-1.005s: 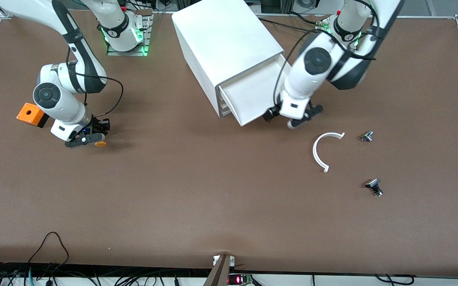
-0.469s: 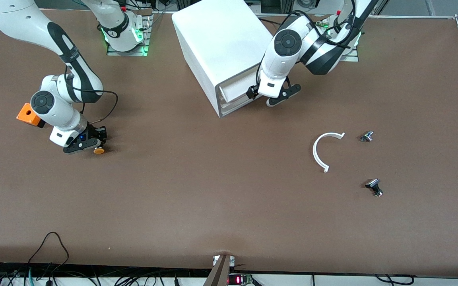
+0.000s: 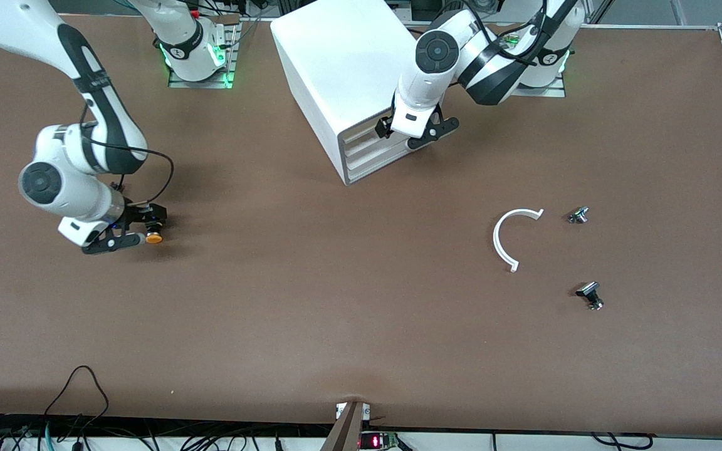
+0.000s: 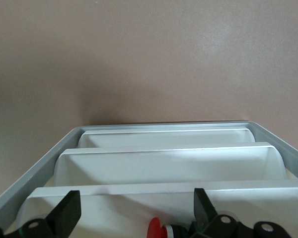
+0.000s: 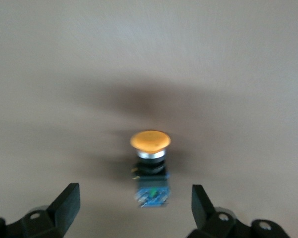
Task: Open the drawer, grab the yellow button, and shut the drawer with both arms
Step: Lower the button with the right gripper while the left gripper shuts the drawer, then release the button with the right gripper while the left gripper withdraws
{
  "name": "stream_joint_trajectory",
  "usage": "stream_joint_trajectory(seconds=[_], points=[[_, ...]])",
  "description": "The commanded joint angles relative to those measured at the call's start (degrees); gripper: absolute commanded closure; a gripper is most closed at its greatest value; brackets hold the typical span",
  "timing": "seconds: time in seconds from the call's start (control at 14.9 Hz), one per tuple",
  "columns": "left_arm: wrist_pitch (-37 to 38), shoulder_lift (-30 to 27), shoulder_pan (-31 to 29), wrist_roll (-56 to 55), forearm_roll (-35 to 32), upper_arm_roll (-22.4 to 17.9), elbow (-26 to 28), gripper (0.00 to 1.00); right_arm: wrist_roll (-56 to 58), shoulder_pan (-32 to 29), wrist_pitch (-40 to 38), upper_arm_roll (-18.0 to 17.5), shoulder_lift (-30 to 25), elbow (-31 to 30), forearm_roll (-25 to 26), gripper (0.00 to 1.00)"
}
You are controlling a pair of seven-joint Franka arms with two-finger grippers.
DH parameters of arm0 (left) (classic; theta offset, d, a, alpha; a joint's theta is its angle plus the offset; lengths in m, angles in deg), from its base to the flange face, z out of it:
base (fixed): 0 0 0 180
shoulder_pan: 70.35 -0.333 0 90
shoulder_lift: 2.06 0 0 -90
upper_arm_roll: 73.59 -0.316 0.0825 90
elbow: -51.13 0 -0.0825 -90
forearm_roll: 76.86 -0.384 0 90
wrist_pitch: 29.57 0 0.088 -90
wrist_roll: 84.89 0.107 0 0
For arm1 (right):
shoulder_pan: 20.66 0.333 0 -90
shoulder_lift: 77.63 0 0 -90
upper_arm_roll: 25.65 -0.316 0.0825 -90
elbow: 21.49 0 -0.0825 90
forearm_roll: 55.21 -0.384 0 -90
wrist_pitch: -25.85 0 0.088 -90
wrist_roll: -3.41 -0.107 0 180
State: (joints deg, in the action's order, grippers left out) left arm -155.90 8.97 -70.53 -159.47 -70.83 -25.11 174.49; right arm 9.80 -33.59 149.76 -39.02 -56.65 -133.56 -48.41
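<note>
Where the brown counter [image 3: 311, 300] carries everything, the scene reads as follows.

Cabinet: the big white cabinet [image 3: 348, 69] stands toward the robots' bases, near the middle of the counter, its front turned at an angle toward the left arm's end.
Drawer: the drawer [image 3: 367, 133], uppermost of the stack, sits flush with the lower drawers [image 3: 370, 156]; the left wrist view shows the cream fronts [image 4: 169, 163] lined up inside the grey frame.
Left gripper: the left gripper [image 3: 412, 130] is at the cabinet's front, at the level of the top drawer. Its fingers [image 4: 67, 213] are spread wide, with nothing between them. Whether they touch the drawer front I cannot tell.
Right gripper: the right gripper [image 3: 124, 233] is low over the counter at the right arm's end, its fingers [image 5: 64, 203] wide apart and holding nothing.
Button: the button [image 3: 153, 237] lies on its side on the counter just beside the right gripper's fingertips, orange-yellow cap pointing away from the gripper. The right wrist view shows the button [image 5: 150, 163] centred between the spread fingers and clear of both.
White arc: a curved white strip [image 3: 506, 237] lies on the counter toward the left arm's end, nearer the front camera than the cabinet.
Small parts: two small dark metal parts [image 3: 578, 215] [image 3: 590, 294] lie beside the arc, apart from each other.
</note>
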Motion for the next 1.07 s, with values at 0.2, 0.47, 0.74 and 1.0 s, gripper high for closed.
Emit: stream_joint_trajectory(seconds=[0.2,0.47,0.74,1.0], points=[[1.0,-1.5,-3.2,9.1,1.1,-8.3,-1.7,0.00,-6.8,0.8,-20.0,-3.1,0.0,18.2,-4.4,0.00],[3.1,-3.6,-4.5,31.3,1.0,-19.8,-5.3,0.00,-15.5,3.2,-30.5,-5.7,-0.1,27.0,-3.5,0.00],[13.3,-5.2,-5.2,41.9,-4.3,-26.9,-14.5,0.00,-19.9,7.1,-35.8,-5.6,-1.8,33.4,-1.1,0.00],[24.6,-9.3,-5.2,47.2,-4.4,-32.8,-21.0,0.00,-19.8,7.5,-34.4,-5.4,-4.8,33.5,2.9,0.00]])
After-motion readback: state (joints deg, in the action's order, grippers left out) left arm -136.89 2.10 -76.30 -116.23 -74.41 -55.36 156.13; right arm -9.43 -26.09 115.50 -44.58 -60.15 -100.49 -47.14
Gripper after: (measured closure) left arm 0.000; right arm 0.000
